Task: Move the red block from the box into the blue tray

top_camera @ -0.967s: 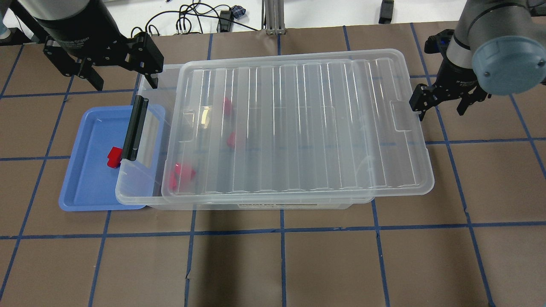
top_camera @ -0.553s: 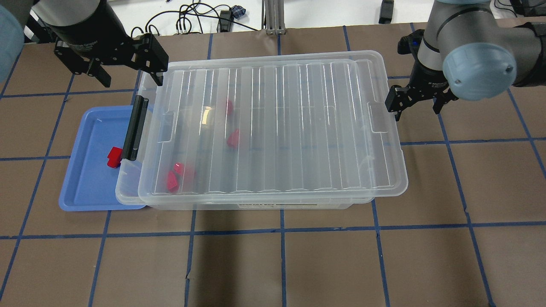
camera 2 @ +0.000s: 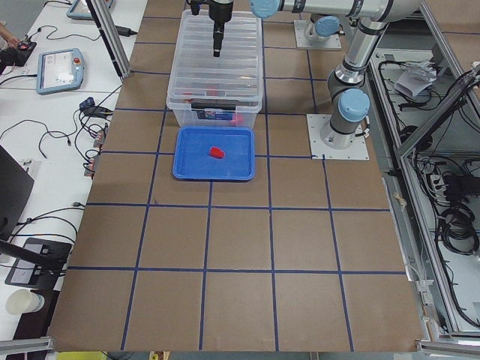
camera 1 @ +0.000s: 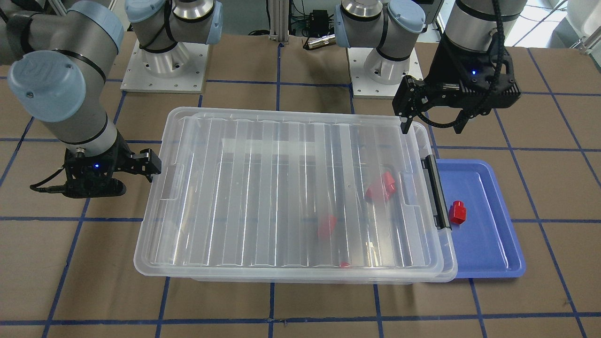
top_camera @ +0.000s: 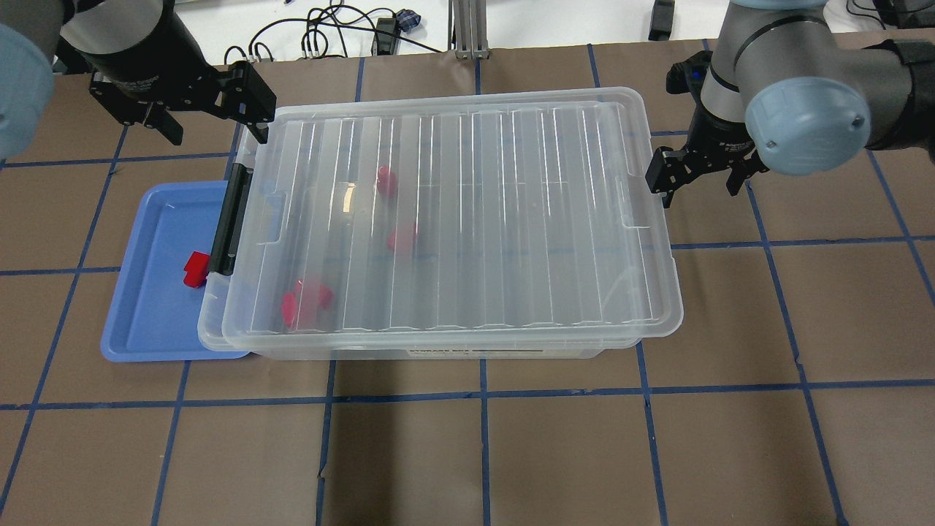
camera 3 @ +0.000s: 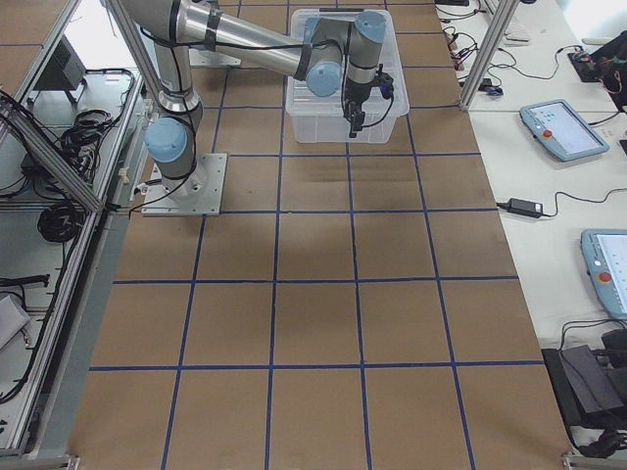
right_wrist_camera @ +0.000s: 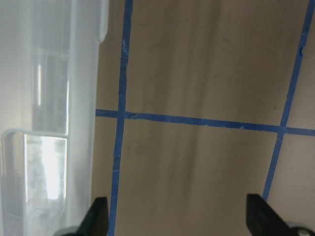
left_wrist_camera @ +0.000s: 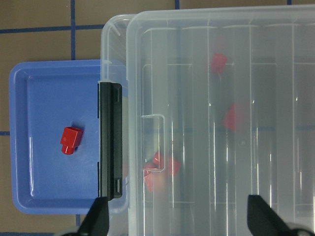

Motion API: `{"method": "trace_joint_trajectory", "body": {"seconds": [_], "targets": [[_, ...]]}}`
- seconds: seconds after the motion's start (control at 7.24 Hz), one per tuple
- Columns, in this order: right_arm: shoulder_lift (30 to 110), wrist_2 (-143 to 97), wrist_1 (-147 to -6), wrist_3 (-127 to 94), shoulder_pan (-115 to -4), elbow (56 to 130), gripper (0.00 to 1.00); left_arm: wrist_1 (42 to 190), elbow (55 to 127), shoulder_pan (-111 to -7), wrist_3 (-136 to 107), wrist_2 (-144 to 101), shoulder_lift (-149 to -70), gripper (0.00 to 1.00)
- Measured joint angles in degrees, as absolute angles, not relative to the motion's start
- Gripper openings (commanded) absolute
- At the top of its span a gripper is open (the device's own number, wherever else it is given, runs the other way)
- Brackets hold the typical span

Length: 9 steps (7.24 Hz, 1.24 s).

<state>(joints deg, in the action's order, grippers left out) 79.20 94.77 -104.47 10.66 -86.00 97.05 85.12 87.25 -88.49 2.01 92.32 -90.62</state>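
One red block (top_camera: 196, 269) lies in the blue tray (top_camera: 157, 314), also in the front view (camera 1: 457, 211) and left wrist view (left_wrist_camera: 70, 139). The clear box (top_camera: 409, 349) carries its ribbed lid (top_camera: 475, 219), which covers nearly all of it. Several more red blocks (top_camera: 402, 237) show through the lid. The black latch handle (top_camera: 228, 219) overhangs the tray. My left gripper (top_camera: 215, 128) is open and empty above the box's far left corner. My right gripper (top_camera: 697, 186) is open and empty, with one finger (top_camera: 659, 183) against the lid's right edge.
The tray (camera 1: 488, 244) is partly tucked under the box's latch end. Brown table paper with blue tape lines (top_camera: 482, 453) surrounds the box. Cables and a metal post (top_camera: 467, 29) lie beyond the far edge.
The lid has slid left across the box and now covers its left end. My right gripper moved left with the lid's right edge. My left gripper moved slightly down and sideways.
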Motion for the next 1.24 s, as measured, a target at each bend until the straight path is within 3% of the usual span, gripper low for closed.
{"method": "trace_joint_trajectory", "body": {"seconds": [1.24], "targets": [[95.81, 90.22, -89.84, -1.49, -86.59, 96.5, 1.0, 86.36, 87.42, -88.4, 1.88, 90.0, -92.99, 1.0]]}}
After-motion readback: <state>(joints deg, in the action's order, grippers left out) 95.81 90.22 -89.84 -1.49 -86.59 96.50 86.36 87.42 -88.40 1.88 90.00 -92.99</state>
